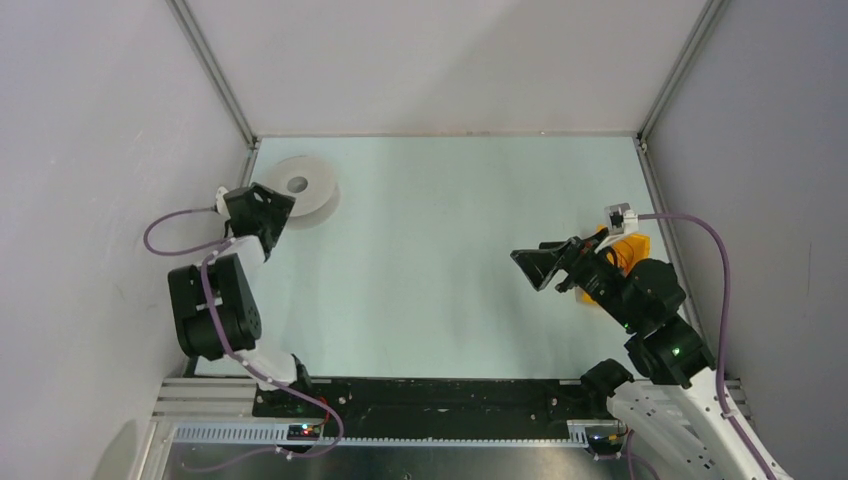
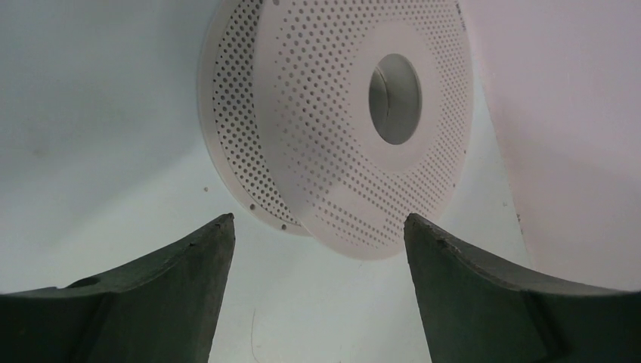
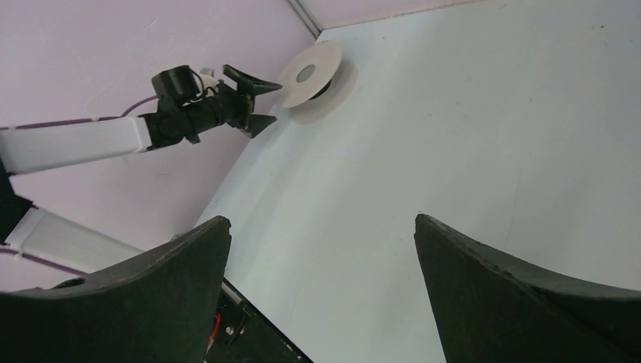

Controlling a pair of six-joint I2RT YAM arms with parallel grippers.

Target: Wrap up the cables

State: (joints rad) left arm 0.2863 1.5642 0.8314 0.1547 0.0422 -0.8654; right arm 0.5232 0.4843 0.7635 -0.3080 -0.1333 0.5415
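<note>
Carefully here: the left arm is at the spool, and the wire is almost invisible.
At the far left, the left gripper (image 2: 317, 227) is spread wide and holds nothing, just beside the white spool (image 2: 325, 113) in the far left corner of the table (image 1: 430, 250). The cable (image 2: 254, 336) shows only as a faint hair-fine line on the table between its fingers, if that is it. Such thin wire may slip from the pads or snap, and a push could slide the spool against the left wall (image 1: 100, 150). At the right, the right gripper (image 1: 528, 270) is also spread and empty, well apart from the spool and too far to steady it.
</note>
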